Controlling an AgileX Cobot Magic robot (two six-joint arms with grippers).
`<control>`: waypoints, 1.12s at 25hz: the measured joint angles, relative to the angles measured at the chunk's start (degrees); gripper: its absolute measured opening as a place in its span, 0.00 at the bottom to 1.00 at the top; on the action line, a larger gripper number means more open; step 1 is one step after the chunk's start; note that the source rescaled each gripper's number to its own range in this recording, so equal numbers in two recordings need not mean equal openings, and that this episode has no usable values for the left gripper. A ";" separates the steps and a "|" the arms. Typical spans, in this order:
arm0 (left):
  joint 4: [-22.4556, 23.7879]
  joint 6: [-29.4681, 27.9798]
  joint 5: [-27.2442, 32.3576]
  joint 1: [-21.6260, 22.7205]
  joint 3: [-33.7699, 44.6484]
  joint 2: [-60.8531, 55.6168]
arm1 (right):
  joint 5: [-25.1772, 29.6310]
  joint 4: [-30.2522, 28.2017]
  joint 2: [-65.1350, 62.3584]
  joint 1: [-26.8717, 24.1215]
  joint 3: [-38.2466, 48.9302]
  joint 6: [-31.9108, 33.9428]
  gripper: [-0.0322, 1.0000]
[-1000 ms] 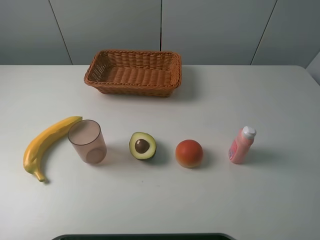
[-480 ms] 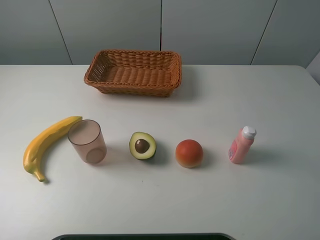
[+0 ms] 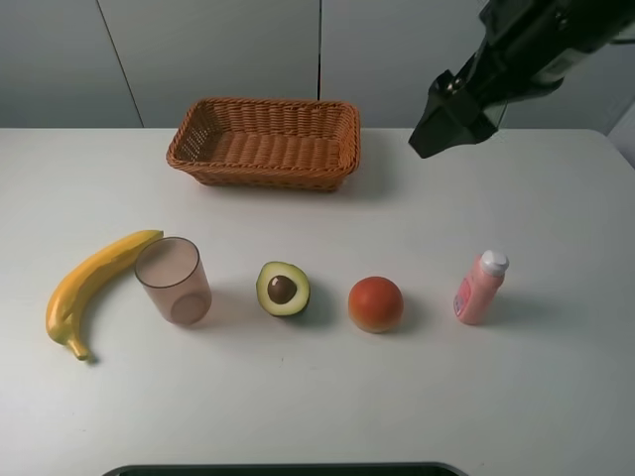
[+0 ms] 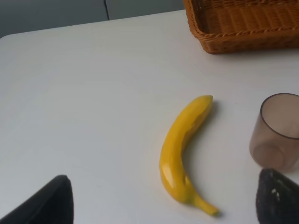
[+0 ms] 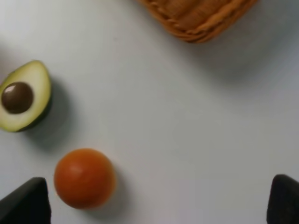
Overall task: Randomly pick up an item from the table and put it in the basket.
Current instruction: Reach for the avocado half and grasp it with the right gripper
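The halved avocado (image 3: 283, 289) lies cut face up on the white table (image 3: 317, 397), between the cup and the orange-red fruit; it also shows in the right wrist view (image 5: 24, 95). The wicker basket (image 3: 264, 142) stands at the back centre, with nothing in it. My right gripper (image 3: 448, 114) hangs high above the table, to the right of the basket. In the right wrist view my right gripper (image 5: 154, 205) has its fingertips (image 5: 25, 200) wide apart with nothing between them. My left gripper (image 4: 161, 200) is open over the banana and out of the exterior high view.
A yellow banana (image 3: 91, 286) and a translucent pinkish cup (image 3: 175, 281) stand to the left of the avocado. A round orange-red fruit (image 3: 375, 303) and a pink bottle with a white cap (image 3: 480, 288) stand to its right. A dark edge (image 3: 278, 469) runs along the table's front.
My right arm has come into the exterior high view at the top right, above the table beside the basket. The objects on the table have not moved.
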 joint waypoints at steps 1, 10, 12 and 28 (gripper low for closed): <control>0.00 0.00 0.00 0.00 0.00 0.00 | -0.42 -0.74 1.62 2.57 0.00 0.95 1.00; 0.00 -0.39 0.00 0.00 0.00 0.00 | -8.79 -2.00 16.34 17.08 -0.03 14.33 1.00; 0.00 -0.39 0.00 0.00 0.00 0.00 | -9.76 -2.00 18.48 18.77 -0.03 17.57 1.00; 0.00 -0.39 0.00 0.00 0.00 0.00 | -18.54 -3.60 30.41 25.97 -0.03 30.87 1.00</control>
